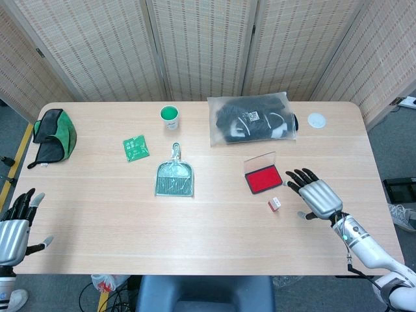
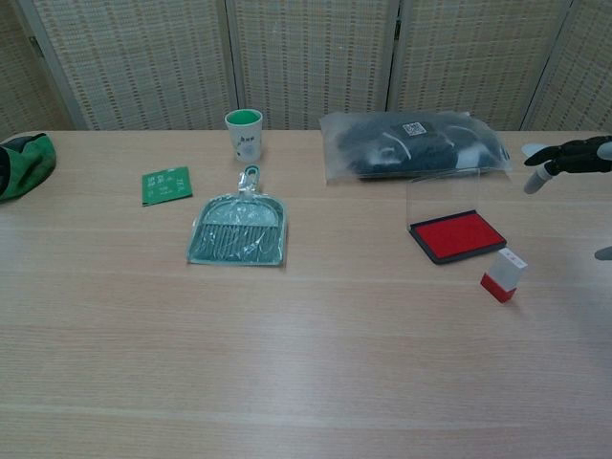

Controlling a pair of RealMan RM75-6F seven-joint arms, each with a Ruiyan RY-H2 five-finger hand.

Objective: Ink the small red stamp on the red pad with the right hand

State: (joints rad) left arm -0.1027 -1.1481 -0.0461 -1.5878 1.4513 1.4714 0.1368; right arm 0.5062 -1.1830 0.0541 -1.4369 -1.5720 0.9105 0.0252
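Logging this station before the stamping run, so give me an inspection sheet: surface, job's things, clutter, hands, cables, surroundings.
Surface: wooden table, intact.
Job's things: small red stamp lying beside red pad, lid open.
Clutter: dustpan set, green cup, green packet, bagged dark item, white disc, green bag.
Hands: right hand open near the stamp, apart from it; left hand open over the table's front left corner.
Cables: nothing seen on the table.
Surroundings: woven screens behind.
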